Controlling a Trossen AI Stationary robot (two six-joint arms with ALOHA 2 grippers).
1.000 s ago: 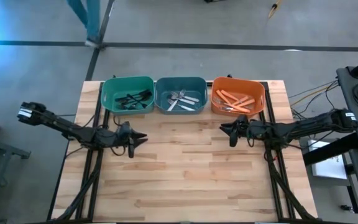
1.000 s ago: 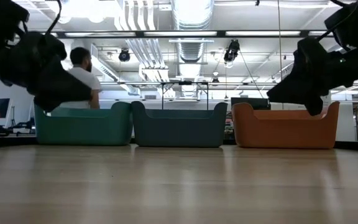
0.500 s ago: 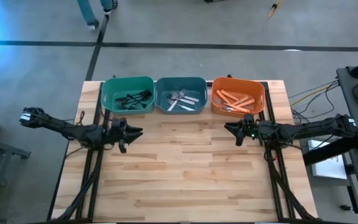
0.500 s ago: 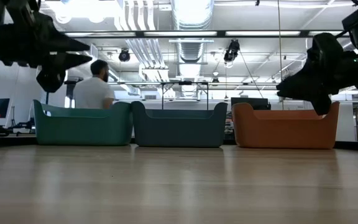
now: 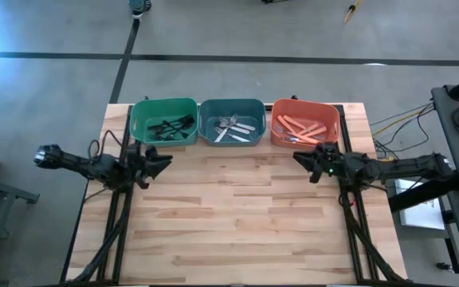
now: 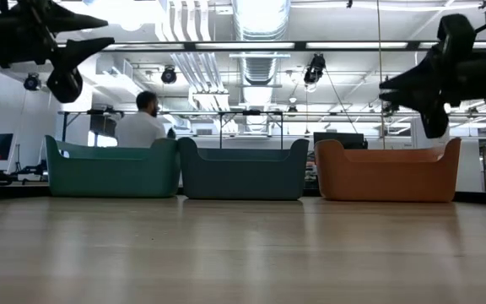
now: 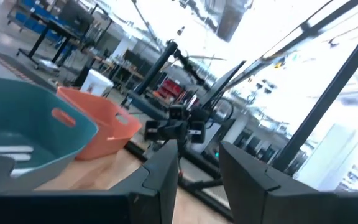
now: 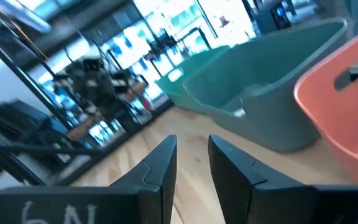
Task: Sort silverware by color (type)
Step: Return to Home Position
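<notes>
The silverware lies in three bins along the table's far edge. Black pieces (image 5: pixel 170 126) are in the green bin (image 5: pixel 136 119), silver pieces (image 5: pixel 231 127) in the blue bin (image 5: pixel 205 112), and orange-handled pieces (image 5: pixel 301 127) in the orange bin (image 5: pixel 333 119). My left gripper (image 5: pixel 168 159) hovers open near the green bin's front, raised well above the table (image 6: pixel 99 32). My right gripper (image 5: pixel 297 156) hovers open in front of the orange bin (image 6: pixel 385 84). Both wrist views show bare gaps between the fingers (image 7: pixel 163 177) (image 8: pixel 160 168).
The wooden tabletop (image 5: pixel 237 215) stretches bare between the arms and toward the near edge. Black frame bars run down both table sides (image 5: pixel 118 223) (image 5: pixel 357 231). A person in a white shirt (image 6: pixel 144 127) stands in the room behind the green bin.
Both arms have drawn back toward their own sides of the table. My left gripper has moved toward the left edge, risen and tipped from slanting somewhat downward to about level. My right gripper has moved toward the right edge and levelled out. The bins and silverware have stayed put.
</notes>
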